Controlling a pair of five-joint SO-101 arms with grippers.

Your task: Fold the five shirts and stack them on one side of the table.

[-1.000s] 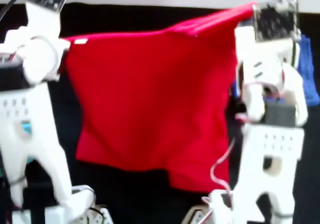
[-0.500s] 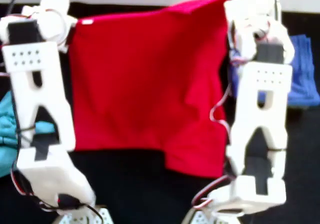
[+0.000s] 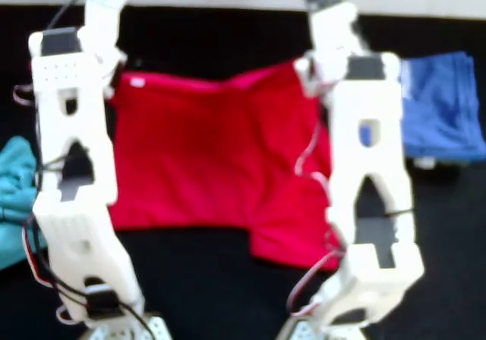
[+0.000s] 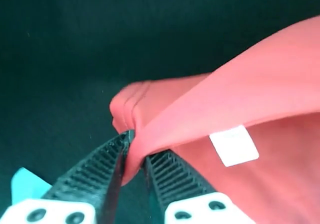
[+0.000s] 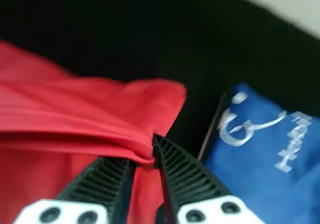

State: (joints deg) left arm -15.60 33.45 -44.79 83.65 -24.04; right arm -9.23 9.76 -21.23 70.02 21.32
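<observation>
A red shirt (image 3: 213,158) is spread over the black table, its far edge held up at both corners. My left gripper (image 4: 134,149) is shut on the far left corner of the red shirt (image 4: 240,104), near its white label (image 4: 233,145). At the far right corner my right gripper (image 5: 144,156) is shut on a fold of the red shirt (image 5: 75,114). In the high view the left arm (image 3: 76,150) stands at the shirt's left edge, the right arm (image 3: 364,165) over its right edge.
A folded blue shirt (image 3: 440,116) lies at the right side of the table, close to the right gripper and seen as blue cloth (image 5: 265,149) in its wrist view. A teal shirt (image 3: 15,196) is bunched at the left edge.
Both arms have come down and back toward the near side, carrying the red shirt's held edge with them. The shirt went from hanging upright to lying mostly flat on the table.
</observation>
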